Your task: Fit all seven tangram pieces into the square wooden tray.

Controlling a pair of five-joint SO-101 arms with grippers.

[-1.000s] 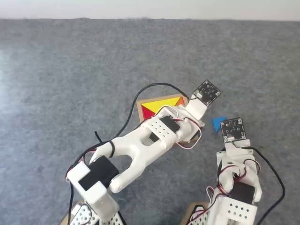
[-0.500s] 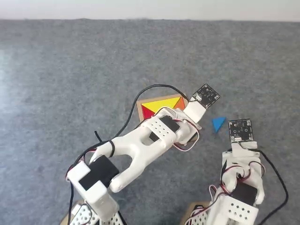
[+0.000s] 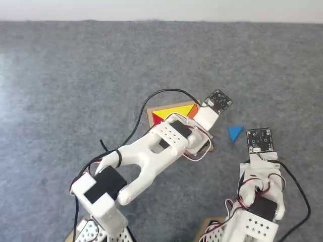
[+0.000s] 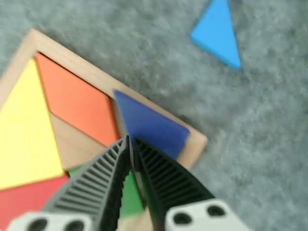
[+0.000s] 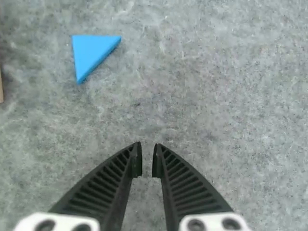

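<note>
Left jaws at dark-blue triangle's (image 4: 156, 129) edge

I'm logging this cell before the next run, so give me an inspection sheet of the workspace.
Surface: grey carpet.
Job's things: wooden tray holds yellow piece, orange piece, dark blue piece, green piece, red piece; light blue triangle lies outside on the carpet.
Clutter: nothing seen.
Grippers: left gripper shut, over the tray by the dark blue piece; right gripper slightly open, empty, over carpet.
Cables: black cable loops above the left arm; second cable runs by the right arm.
Surroundings: pale wall beyond the carpet.
</note>
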